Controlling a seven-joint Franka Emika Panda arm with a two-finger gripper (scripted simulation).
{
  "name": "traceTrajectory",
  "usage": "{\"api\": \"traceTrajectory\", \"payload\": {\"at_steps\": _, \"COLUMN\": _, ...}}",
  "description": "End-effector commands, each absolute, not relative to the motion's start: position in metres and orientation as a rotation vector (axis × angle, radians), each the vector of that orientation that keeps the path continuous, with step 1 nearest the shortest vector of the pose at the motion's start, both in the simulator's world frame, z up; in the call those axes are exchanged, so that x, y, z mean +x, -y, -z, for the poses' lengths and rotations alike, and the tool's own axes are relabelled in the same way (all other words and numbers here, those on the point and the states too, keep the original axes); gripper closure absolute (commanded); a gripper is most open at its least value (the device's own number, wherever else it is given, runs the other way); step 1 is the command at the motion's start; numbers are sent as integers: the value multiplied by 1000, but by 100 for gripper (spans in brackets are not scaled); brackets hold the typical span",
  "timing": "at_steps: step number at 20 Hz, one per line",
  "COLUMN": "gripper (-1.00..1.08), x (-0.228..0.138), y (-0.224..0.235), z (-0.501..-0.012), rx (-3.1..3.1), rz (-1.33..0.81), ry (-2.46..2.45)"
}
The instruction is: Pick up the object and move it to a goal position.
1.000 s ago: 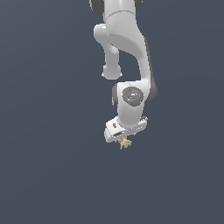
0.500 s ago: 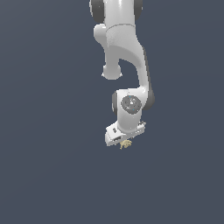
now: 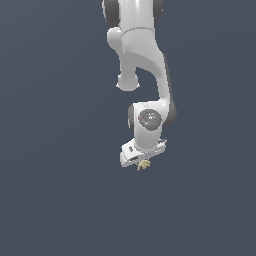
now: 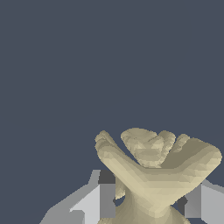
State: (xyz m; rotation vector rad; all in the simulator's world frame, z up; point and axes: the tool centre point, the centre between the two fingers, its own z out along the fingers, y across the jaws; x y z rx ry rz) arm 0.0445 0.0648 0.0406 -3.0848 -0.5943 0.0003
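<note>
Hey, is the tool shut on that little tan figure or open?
Shut on it: in the wrist view the tan figure sits between both fingers of the tool.

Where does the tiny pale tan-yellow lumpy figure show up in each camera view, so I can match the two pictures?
Exterior view: the tiny pale tan-yellow lumpy figure sits just below centre, at the tip of the white robot arm.
Wrist view: it fills the lower part of the picture, seen close up, stubby projections spread.
Shared landmark: the pincer, whose grey fingers flank the figure on both sides.
</note>
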Motion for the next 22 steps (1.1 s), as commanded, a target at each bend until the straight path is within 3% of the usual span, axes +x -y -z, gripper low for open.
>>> {"api": "traceTrajectory", "payload": {"at_steps": 1, "gripper": 108, "x": 44, "y": -65, "z": -41, "rx": -3085, "rz": 0, "ry": 594}}
{"api": "traceTrajectory", "payload": {"at_steps": 12, "gripper": 108, "x": 35, "y": -58, "z": -67, "rx": -3085, "rz": 0, "ry": 594}}
{"api": "traceTrajectory", "payload": {"at_steps": 22, "gripper": 108, "x": 9, "y": -40, "z": -141, "rx": -3085, "rz": 0, "ry": 595}}
